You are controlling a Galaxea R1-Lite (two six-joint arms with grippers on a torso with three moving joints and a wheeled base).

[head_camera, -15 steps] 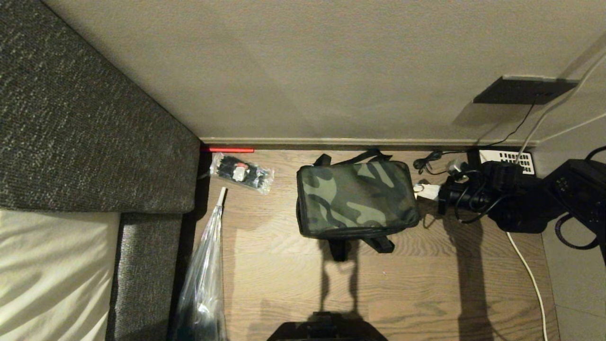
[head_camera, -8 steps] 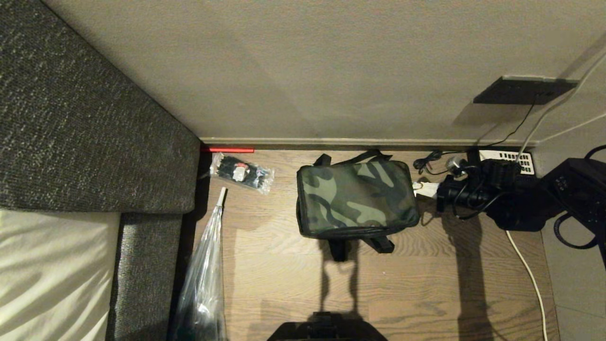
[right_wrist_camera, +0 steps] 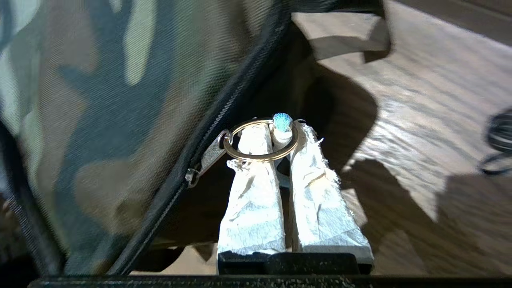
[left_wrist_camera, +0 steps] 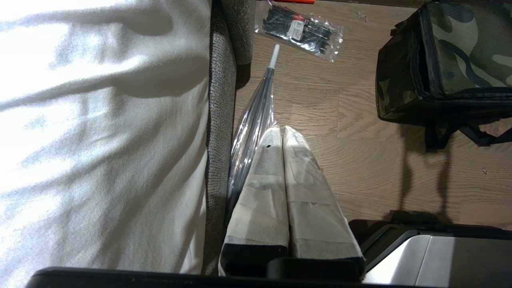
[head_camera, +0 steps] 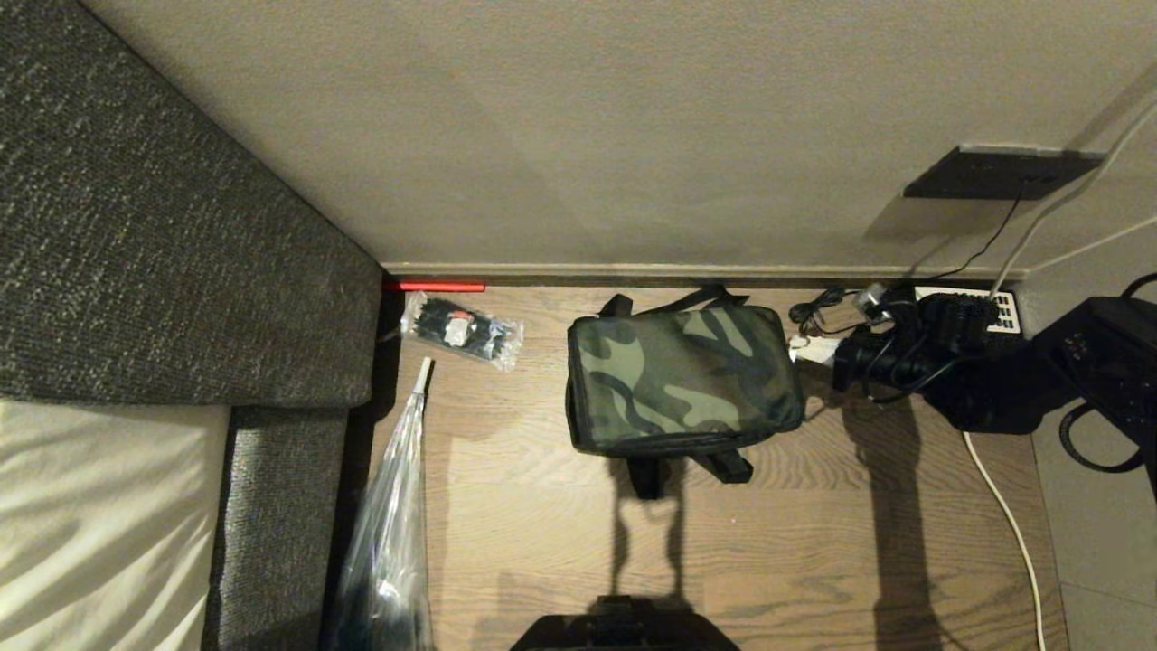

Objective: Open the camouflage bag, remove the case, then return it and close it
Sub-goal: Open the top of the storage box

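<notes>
In your head view, the camouflage bag [head_camera: 684, 379] sits zipped shut on the wooden floor [head_camera: 813, 542], a little right of centre, its black straps [head_camera: 691, 467] poking out at six o'clock and the wall's skirting just beyond it at twelve. The case cannot be seen in any view. Your right gripper [head_camera: 807, 351] comes in from three o'clock and meets the bag's right edge near the upper corner. At nine o'clock from the bag lies a clear packet of black ties [head_camera: 462, 330], and at about seven o'clock a clear plastic-wrapped rod [head_camera: 389, 533] runs along the grey sofa [head_camera: 163, 226]. A white cable [head_camera: 1008, 533] trails down the floor at four o'clock.

In your left wrist view, the left gripper [left_wrist_camera: 282, 130] hangs over the floor beside the sofa's edge, its two taped fingers pressed together with nothing between them. The bag [left_wrist_camera: 444, 60] stands well apart at about two o'clock, the packet of ties [left_wrist_camera: 302, 32] at twelve.

In your right wrist view, the right gripper [right_wrist_camera: 280, 132] is pinched closed on the zipper ring [right_wrist_camera: 260, 141], a brass ring carrying a small blue bead, with its white taped fingers [right_wrist_camera: 252, 192] passing through and around it. The ring links to the metal zipper pull [right_wrist_camera: 210, 154] on the bag's black zipper, at nine o'clock from the fingertips.
</notes>
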